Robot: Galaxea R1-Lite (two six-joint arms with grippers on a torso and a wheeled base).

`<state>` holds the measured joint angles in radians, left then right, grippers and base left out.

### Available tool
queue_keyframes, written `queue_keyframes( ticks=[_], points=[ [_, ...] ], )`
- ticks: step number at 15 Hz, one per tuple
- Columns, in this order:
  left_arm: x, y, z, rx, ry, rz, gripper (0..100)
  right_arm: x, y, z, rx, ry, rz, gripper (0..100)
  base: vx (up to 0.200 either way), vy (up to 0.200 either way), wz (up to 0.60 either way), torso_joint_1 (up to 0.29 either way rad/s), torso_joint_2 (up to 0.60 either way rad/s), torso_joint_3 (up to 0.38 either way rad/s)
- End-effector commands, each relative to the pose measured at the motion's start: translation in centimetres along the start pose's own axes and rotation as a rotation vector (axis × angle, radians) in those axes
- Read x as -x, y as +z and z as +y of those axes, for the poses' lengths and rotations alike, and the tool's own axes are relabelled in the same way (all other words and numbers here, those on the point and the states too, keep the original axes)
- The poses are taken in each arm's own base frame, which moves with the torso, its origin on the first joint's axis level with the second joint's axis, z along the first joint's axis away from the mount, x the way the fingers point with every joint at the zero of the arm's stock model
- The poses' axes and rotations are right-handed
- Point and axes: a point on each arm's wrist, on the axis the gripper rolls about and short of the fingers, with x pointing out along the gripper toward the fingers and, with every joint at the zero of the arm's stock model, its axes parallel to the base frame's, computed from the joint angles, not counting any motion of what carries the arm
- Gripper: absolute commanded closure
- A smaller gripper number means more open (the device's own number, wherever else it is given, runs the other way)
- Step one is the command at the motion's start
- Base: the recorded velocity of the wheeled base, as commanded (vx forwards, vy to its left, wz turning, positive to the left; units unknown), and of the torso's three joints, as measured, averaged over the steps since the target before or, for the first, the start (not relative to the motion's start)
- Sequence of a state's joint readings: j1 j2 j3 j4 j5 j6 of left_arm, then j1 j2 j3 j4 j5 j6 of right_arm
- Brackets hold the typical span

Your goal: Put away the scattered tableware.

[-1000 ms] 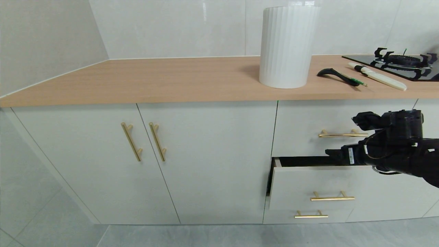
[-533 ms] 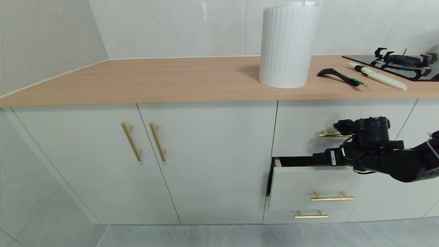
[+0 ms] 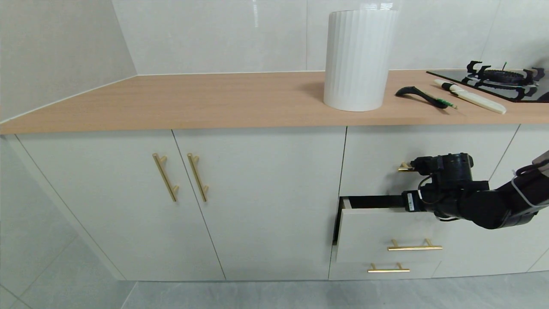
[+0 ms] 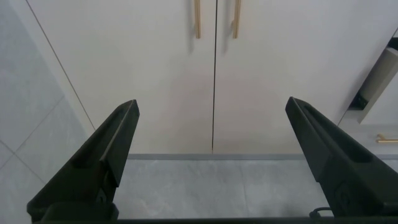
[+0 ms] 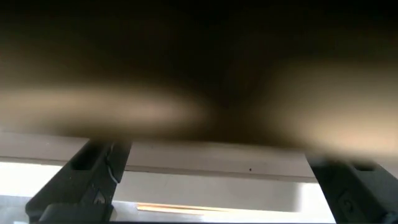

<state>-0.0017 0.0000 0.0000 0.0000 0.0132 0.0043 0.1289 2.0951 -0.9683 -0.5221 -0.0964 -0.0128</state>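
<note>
ok, right gripper [image 5: 214, 186] sits at the mouth of the part-open drawer [image 3: 386, 227], the middle one of the stack, right over the top edge of its front panel. its fingers [image 5: 93, 180] are spread wide with nothing held between them. drawer interior reads dark, contents can't be made out. gold drawer handle [image 3: 414, 247] is on the front panel below the gripper, untouched. top drawer handle [image 3: 403, 167] is partly hidden behind the right wrist. left gripper [image 4: 211, 106] hangs low in front of the double cabinet doors [image 4: 214, 74], facing them and the grey floor [image 4: 205, 186], fingers [image 4: 109, 155] also wide apart and empty. tableware is up on the wooden countertop [image 3: 193, 98]: black utensil [image 3: 418, 94] with a green end lies flat just right of the white ribbed canister [image 3: 358, 60], and the cream knife [image 3: 472, 96] with a black band lies flat beside it, near the gas hob [image 3: 502, 79]. the two pieces are close together but apart, both well above the drawer.
</note>
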Motion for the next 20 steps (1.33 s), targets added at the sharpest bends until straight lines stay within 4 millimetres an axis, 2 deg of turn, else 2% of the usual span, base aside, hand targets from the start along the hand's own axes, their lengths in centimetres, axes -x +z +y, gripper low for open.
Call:
queue_keyframes(
  ticks=[1,16,20],
  points=[
    [0.0,0.0,0.0,0.0,0.001,0.0,0,-0.1,-0.5,0.0,0.008,0.0,0.024,0,0.0,0.0,0.0,0.0,0.0,0.0],
    [0.0,0.0,0.0,0.0,0.001,0.002,0,3.4,-1.5,-0.3,0.079,0.014,0.135,0,0.0,0.0,0.0,0.0,0.0,0.0],
    [0.0,0.0,0.0,0.0,0.001,0.002,0,5.3,-1.4,-0.5,0.083,0.015,0.203,0,0.0,0.0,0.0,0.0,0.0,0.0]
  ],
)
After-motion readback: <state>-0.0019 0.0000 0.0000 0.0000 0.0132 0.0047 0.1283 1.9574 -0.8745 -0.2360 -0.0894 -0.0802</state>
